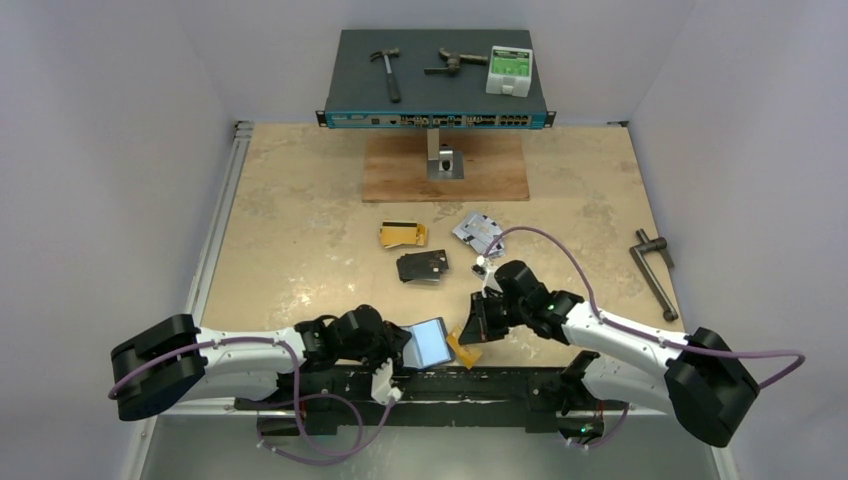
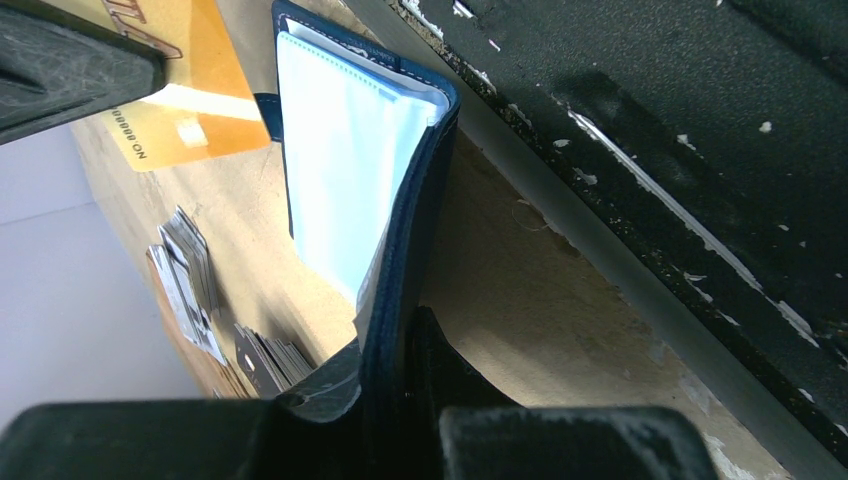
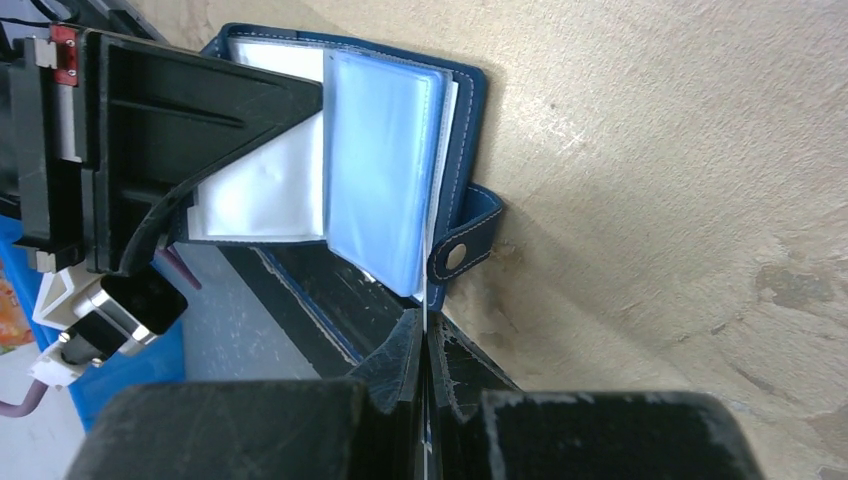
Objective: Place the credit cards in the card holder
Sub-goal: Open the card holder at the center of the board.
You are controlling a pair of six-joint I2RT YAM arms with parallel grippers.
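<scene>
The left claw point(image 1: 398, 352) is clamping the navy cover of the card holder point(image 1: 432, 342), propping it open at the bench's point(image 1: 300, 250) near edge. The right claw point(image 1: 472, 334) is gripping 1 gold credit card point(image 1: 463, 350), which is lying just right of the holder with its edge pointing toward the clear sleeves point(image 3: 380, 160). It is probably lining up with the outermost sleeve, though the mouth is hidden.

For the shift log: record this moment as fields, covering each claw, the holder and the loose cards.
left claw: shut on card holder, which is open
right claw: shut on gold card, beside the holder
gold pile: loose on table
black pile: loose on table
silver pile: loose on table
cards in sleeves: none visible
</scene>
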